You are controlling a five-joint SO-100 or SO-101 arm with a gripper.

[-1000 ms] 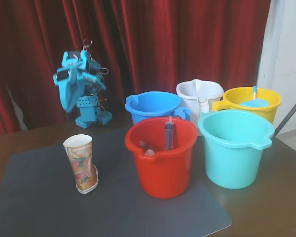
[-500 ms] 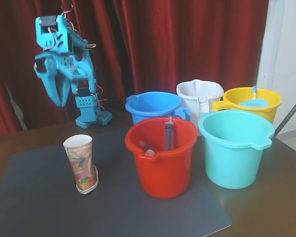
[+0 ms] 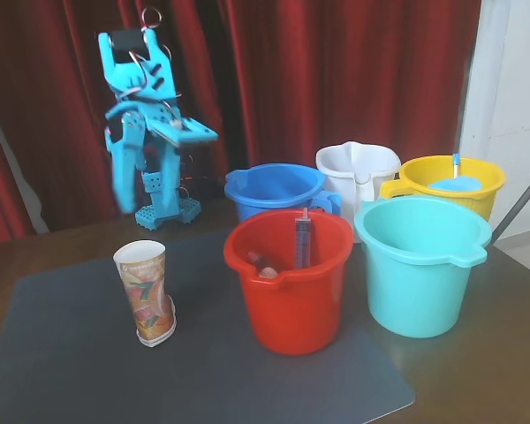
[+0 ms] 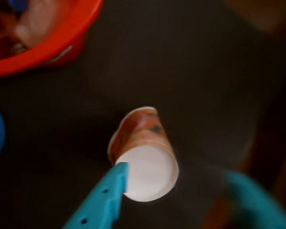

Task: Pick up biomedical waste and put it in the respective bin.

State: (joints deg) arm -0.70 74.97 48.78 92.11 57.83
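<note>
The paper cup [image 3: 145, 293] with a white rim and orange, red and green print stands upright on the dark mat, left of the red bucket. The turquoise bucket [image 3: 417, 296] stands at the right of the mat, nothing showing inside it. My gripper [image 3: 128, 190] hangs blurred above and behind the cup, well apart from it. In the wrist view the cup [image 4: 144, 157] is seen from above, its open mouth between my spread fingers. One finger [image 4: 105, 200] overlaps its left rim in the picture. My gripper [image 4: 176, 174] is open and empty.
A red bucket [image 3: 291, 309] holds a syringe [image 3: 302, 240] and shows in the wrist view [image 4: 62, 45]. Behind it stand a darker blue bucket [image 3: 274, 190], a white jug [image 3: 358, 172] and a yellow bucket [image 3: 450, 181]. The mat [image 3: 62, 371] lies on a dark table.
</note>
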